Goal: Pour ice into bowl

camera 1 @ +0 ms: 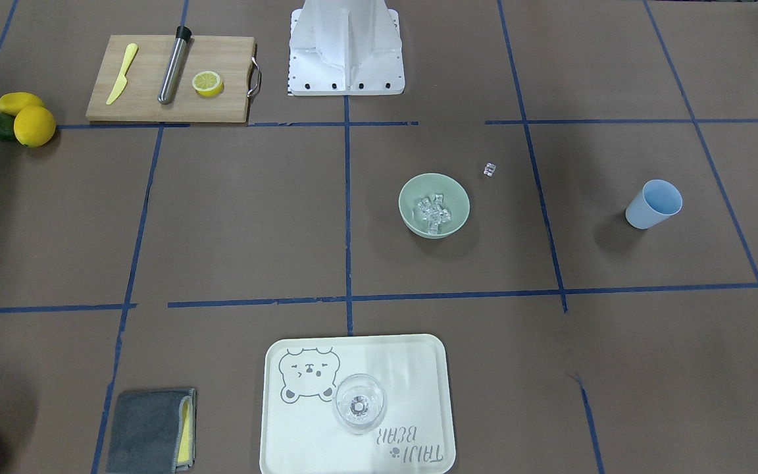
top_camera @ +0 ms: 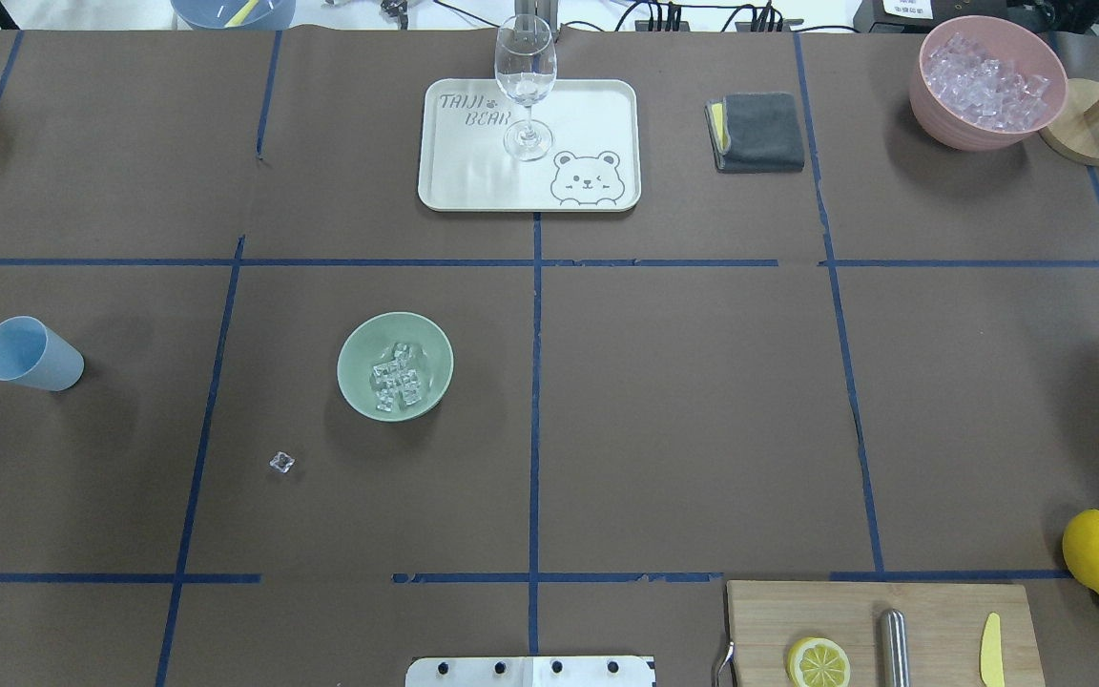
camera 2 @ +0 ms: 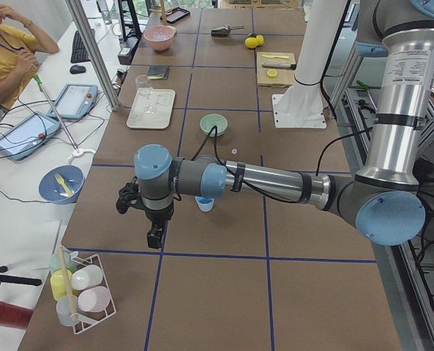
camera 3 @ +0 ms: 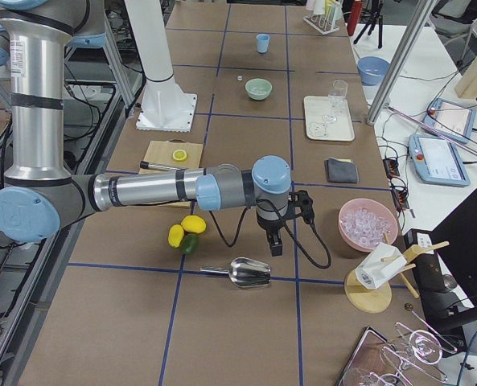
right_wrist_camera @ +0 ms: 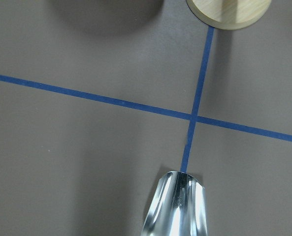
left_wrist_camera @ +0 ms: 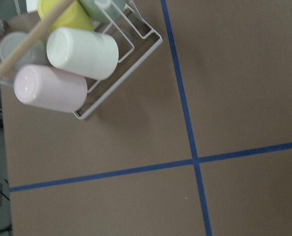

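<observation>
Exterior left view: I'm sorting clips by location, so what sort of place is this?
Likely a robotics lab: a robot arm over a tape-gridded table, an operator with tablets beside it.

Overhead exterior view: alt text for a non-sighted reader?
A sage-green bowl holding clear ice cubes sits left of centre on the brown table. One stray cube lies on the table below-left of it; a light blue cup is further left.

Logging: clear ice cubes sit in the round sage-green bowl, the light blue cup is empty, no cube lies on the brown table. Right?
No: one clear cube lies on the brown table near the round sage-green bowl, as the overhead exterior view shows. The rest holds.
</observation>
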